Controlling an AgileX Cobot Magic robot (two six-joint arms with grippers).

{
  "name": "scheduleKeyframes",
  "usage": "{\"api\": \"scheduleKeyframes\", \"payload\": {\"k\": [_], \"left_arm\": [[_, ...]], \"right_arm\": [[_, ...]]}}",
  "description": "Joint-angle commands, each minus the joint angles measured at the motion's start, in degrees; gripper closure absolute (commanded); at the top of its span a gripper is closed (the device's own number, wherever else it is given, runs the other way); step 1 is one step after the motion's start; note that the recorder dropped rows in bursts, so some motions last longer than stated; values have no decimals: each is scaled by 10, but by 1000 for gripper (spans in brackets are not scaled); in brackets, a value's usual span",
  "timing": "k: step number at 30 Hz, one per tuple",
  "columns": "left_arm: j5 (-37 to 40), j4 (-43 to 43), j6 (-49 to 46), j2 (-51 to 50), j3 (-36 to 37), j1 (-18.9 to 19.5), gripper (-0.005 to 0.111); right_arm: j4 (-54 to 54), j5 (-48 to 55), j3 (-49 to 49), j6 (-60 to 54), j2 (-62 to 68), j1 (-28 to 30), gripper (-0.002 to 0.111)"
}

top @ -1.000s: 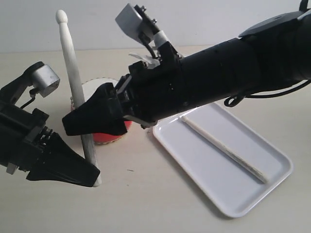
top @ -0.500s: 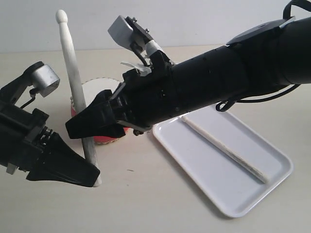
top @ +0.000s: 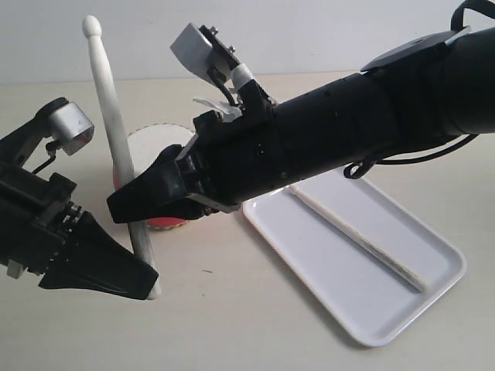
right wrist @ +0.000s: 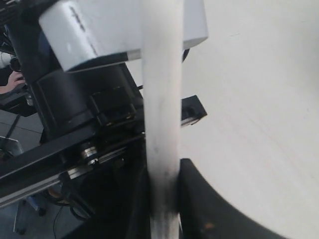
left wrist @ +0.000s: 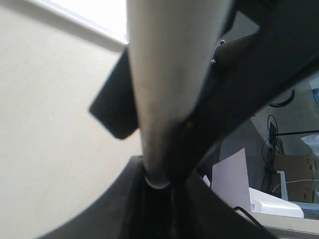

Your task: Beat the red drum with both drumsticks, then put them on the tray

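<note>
One drumstick stands nearly upright, its rounded tip at the top. My left gripper is shut on its lower end; the left wrist view shows the stick seated in the gripper. My right gripper reaches across from the right and is shut on the stick's middle; in the right wrist view its fingers press both sides of the stick at the gripper. The red drum is mostly hidden behind the right gripper. The second drumstick lies on the white tray.
The right arm's black body spans the scene above the tray's far corner. The left arm's grey wrist camera sits close to the upright stick. Bare tabletop lies in front of the drum and tray.
My right gripper has moved left and slightly down along the upright stick. The stick's top has leaned a little to the left. The stick on the tray has not moved.
</note>
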State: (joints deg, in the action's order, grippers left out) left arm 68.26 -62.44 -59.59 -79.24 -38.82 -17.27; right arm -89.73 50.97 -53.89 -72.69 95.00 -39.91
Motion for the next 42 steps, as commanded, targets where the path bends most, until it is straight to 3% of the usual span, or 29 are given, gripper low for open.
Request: {"api": "scheduleKeyframes", "payload": {"k": [1, 6, 10, 15, 18, 21, 24, 26, 33, 42], "left_arm": [[3, -14, -4, -1, 1, -3, 72], [5, -25, -4, 2, 1, -3, 55], [12, -23, -4, 3, 0, -3, 56], [17, -22, -6, 22, 0, -3, 56], [17, -22, -8, 37, 0, -3, 59], [17, -26, -8, 50, 0, -3, 77], [16, -34, -17, 57, 0, -3, 103], [9, -39, -30, 63, 0, -3, 106], [-10, -39, -30, 84, 0, -3, 107], [-10, -33, -15, 86, 0, -3, 107]], "right_arm": [[-22, 21, -5, -4, 2, -1, 108], [-22, -5, -5, -4, -2, -1, 108], [-21, -32, -5, -4, -9, 12, 108], [12, -64, -10, 58, -44, 88, 108], [141, -89, -38, 184, -67, 143, 108], [387, -84, -93, 362, -70, 178, 108], [641, 0, -154, 532, -52, 179, 108], [729, 50, -178, 573, -35, 172, 108], [872, 133, -162, 608, 63, 172, 108], [890, 111, -162, 629, 162, 106, 108]]}}
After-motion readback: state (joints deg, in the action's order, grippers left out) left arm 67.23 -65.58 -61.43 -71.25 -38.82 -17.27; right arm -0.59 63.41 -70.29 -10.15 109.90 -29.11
